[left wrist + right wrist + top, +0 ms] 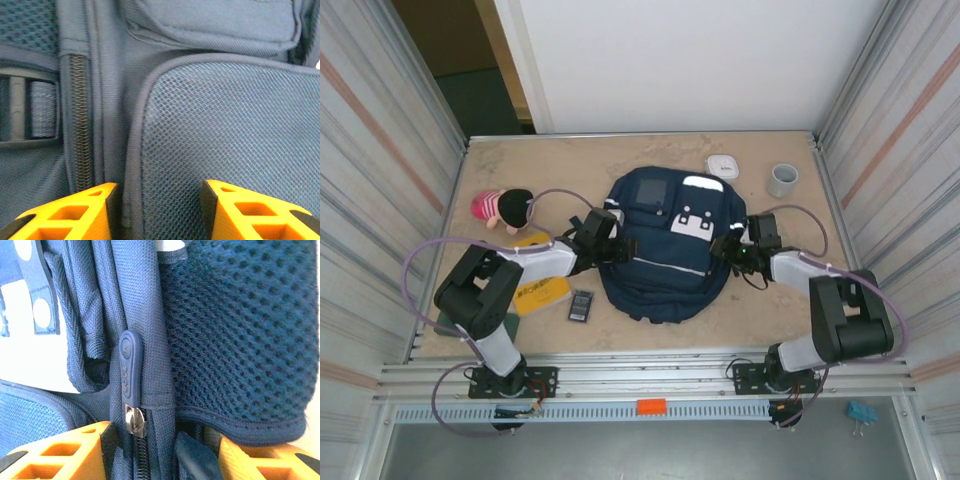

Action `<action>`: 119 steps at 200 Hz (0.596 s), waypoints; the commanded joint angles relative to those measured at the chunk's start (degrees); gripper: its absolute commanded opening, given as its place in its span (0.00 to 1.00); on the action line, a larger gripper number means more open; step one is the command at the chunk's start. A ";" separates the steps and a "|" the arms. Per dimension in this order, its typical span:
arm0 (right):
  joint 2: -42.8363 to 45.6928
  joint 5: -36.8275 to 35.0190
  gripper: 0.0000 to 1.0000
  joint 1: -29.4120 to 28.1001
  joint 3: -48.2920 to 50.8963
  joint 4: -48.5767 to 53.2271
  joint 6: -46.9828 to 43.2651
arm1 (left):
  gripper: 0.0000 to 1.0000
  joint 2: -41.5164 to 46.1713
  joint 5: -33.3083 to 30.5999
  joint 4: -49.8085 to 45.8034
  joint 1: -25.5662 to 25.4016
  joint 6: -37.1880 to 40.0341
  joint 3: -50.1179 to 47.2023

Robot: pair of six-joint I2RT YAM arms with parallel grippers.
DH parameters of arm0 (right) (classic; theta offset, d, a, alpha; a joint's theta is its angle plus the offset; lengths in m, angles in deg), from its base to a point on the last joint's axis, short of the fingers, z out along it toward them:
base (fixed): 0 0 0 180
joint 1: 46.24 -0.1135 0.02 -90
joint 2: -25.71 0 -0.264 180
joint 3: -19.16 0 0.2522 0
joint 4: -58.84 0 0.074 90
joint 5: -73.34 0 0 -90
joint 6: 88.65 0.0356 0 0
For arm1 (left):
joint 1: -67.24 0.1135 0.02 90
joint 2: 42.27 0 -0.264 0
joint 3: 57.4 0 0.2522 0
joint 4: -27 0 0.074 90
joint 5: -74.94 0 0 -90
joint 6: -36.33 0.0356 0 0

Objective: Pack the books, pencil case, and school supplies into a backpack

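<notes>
The navy backpack (pixel 660 262) lies flat mid-table. My left gripper (pixel 612 246) is at its left side, the jaws (pixel 158 190) part open over the mesh pocket (pixel 225 130) and its piped edge. My right gripper (pixel 730 250) is at the right side and pinches (pixel 162 440) the fabric strip at the zipper, just below the blue rubber pull (pixel 131 362). The yellow book (pixel 542 292) lies on the green book (pixel 521 303) to the left. The black rectangle with a grey panel (pixel 581 305) is beside them. The pencil case is out of view.
A pink and black plush toy (pixel 502 208) lies at the far left. A white round device (pixel 722 165) and a grey cup (pixel 782 180) stand behind the backpack. A yellow edge (pixel 530 239) peeks from under my left forearm. Metal walls close in both sides.
</notes>
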 commanded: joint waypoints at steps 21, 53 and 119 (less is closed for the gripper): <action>-7.14 0.99 0.52 -3.27 -6.30 -7.03 2.05 | 0.51 1.22 0.16 -2.55 0.82 -2.90 -3.39; -11.41 2.08 0.52 -2.97 -8.14 -11.91 2.53 | 0.56 2.58 -0.27 -2.29 1.01 -1.07 -2.12; 8.97 0.78 0.59 3.41 -4.39 0.53 -2.22 | 0.69 16.95 -8.53 -14.39 -2.95 14.47 4.95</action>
